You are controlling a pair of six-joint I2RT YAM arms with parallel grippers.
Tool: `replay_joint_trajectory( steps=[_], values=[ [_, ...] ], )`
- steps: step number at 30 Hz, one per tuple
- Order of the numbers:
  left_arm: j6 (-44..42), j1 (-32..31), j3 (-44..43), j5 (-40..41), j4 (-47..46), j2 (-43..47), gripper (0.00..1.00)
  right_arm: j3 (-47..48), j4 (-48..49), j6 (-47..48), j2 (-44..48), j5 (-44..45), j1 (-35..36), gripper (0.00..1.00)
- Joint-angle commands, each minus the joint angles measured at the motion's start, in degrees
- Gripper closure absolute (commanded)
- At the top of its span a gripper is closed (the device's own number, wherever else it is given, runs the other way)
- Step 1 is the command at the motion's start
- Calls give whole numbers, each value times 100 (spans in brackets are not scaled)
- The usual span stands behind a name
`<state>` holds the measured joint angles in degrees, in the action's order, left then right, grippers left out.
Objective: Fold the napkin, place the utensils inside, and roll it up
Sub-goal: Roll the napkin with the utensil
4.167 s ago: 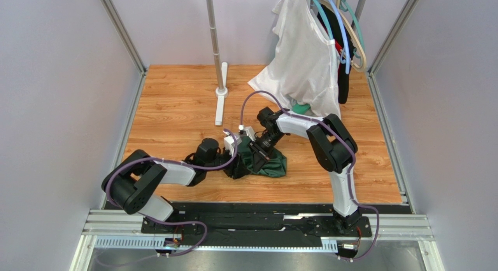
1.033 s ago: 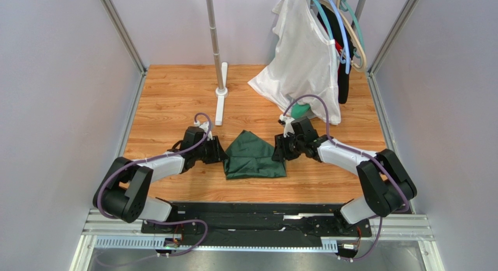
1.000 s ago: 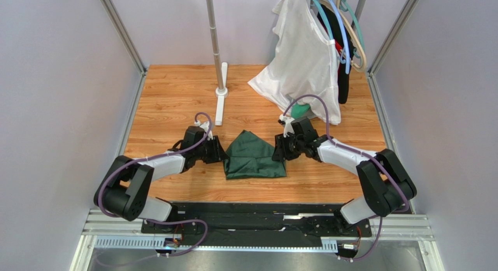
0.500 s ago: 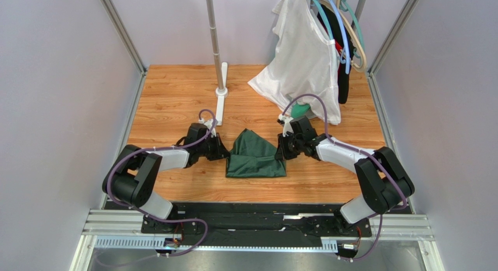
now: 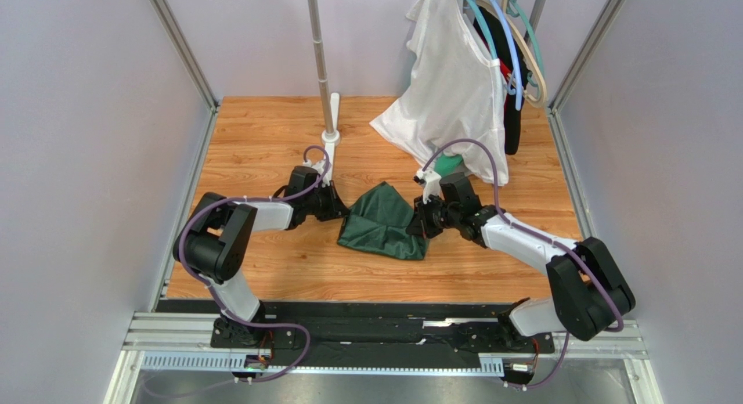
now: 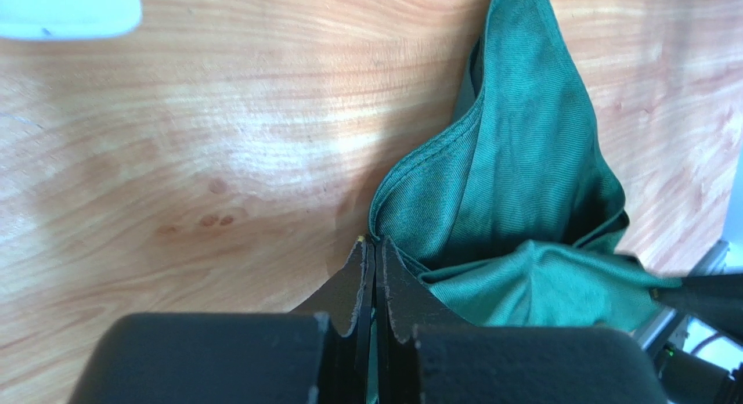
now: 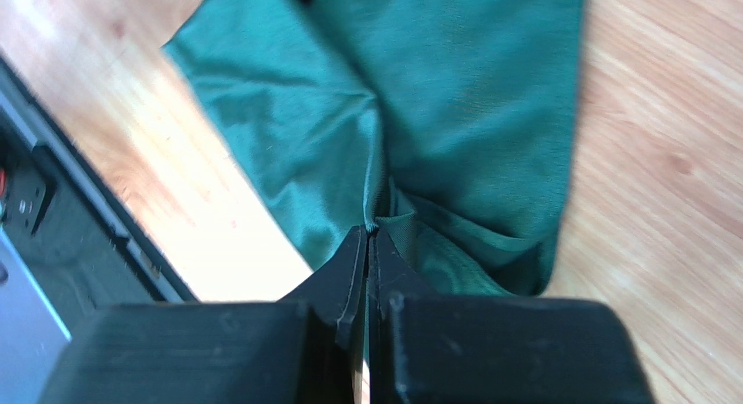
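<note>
We are gripping the napkin (image 5: 381,225) by its edges with our left pincer (image 6: 375,252) and right pincer (image 7: 368,239); next, we think, we are pulling it flat.

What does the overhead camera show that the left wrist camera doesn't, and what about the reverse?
Only overhead: the white garment on its hangers at the back. Only the left wrist: a close look at the left tool pinched shut on the napkin, with the cloth's stitched hem visible. Both: the bunched green napkin on the wooden table, gripped by that tool.
</note>
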<state>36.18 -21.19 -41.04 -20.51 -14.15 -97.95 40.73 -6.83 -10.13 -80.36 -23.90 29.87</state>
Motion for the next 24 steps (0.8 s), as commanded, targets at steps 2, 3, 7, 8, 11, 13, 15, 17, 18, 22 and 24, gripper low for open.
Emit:
replay_joint_trajectory(
  steps=[2, 3, 7, 8, 11, 13, 15, 17, 18, 22, 24],
  values=[
    [-112, 62, -186, 224, 352, -127, 100, -293, 393, 450, 407, -519, 203, 100],
    [-103, 62, -203, 197, 291, -136, 100, -329, 367, 520, 433, -615, 230, 100],
    [-77, 62, -308, 109, 299, -180, 97, -469, 314, 661, 512, -826, 466, 100],
    [-68, 62, -326, 100, 273, -180, 96, -487, 305, 705, 521, -827, 528, 100],
    [-76, 62, -414, 82, 343, -233, 97, -584, 323, 776, 565, -897, 748, 100],
    [-129, 62, -475, 74, 395, -251, 97, -584, 253, 820, 530, -1002, 871, 100],
    [-147, 62, -484, 91, 431, -260, 94, -566, 113, 916, 442, -1038, 968, 100],
    [-173, 62, -484, 100, 448, -225, 86, -557, 42, 960, 337, -942, 1109, 100],
    [-191, 62, -493, 100, 475, -207, 81, -557, -2, 960, 293, -863, 1144, 100],
    [-235, 62, -397, 196, 536, 64, 52, -584, -73, 952, 249, -599, 1372, 100],
    [-252, 62, -335, 241, 527, 188, 43, -575, -108, 952, 240, -502, 1504, 100]
  ],
)
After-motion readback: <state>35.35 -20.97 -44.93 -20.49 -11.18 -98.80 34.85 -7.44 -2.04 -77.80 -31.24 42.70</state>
